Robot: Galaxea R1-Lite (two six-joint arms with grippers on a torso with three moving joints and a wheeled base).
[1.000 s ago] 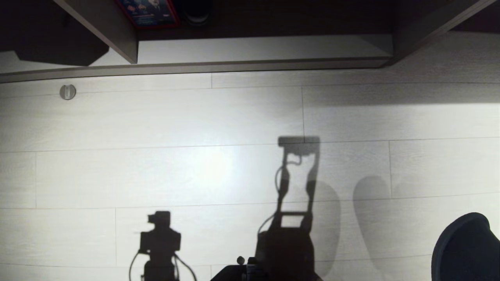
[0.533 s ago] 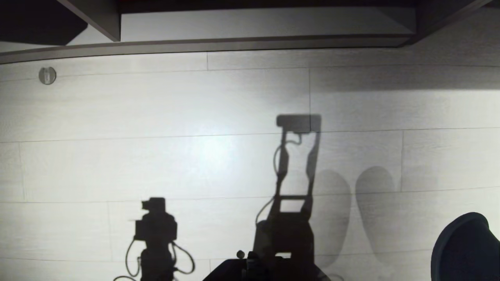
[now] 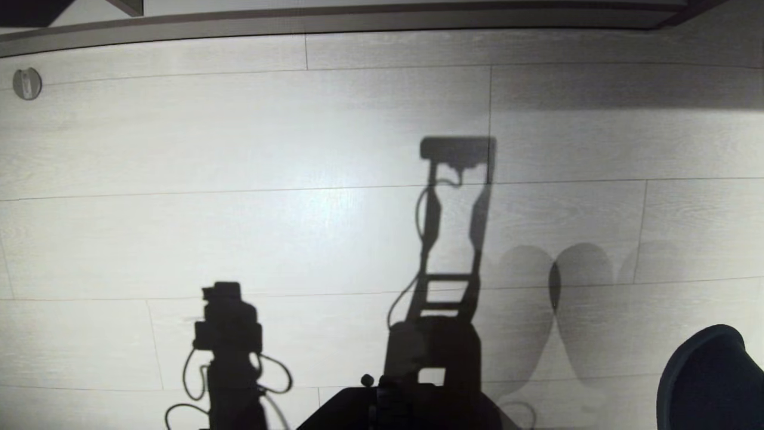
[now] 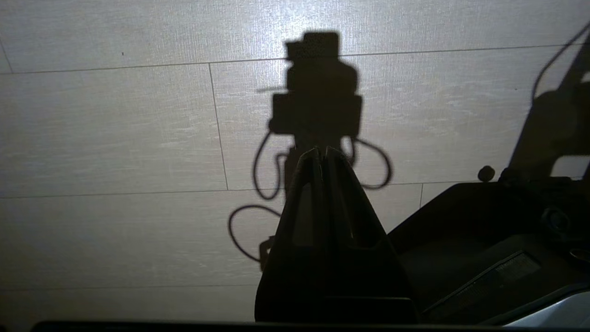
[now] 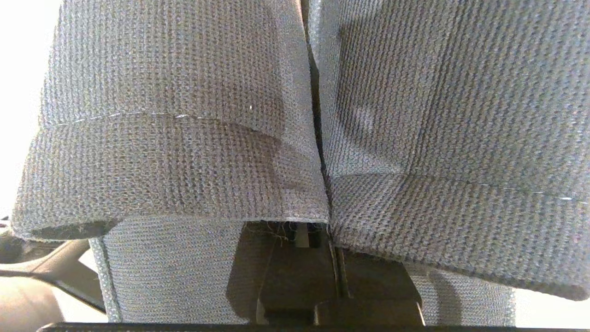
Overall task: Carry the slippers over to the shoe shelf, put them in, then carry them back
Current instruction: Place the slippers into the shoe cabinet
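So the whole head view has slid: the shelf (image 3: 358,21), which filled the top of the frame a second ago with its pale base board and divider showing, is now just a thin strip at the top edge, and the floor (image 3: 239,149) takes up nearly everything. That's my whole body sinking, not the furniture moving. The slippers (image 5: 304,138) are up in the air, side by side, with the right gripper (image 5: 318,258) and its jaws pinching the inner edges of both together; one dark rounded end pokes into the head view's lower right corner. The left gripper (image 4: 321,154) hangs over bare floor, jaws pressed together, nothing in them. My guess: with the pair not on the shelf and the view dropping toward the floor, this looks like the bring-back leg, heading for a set-down.
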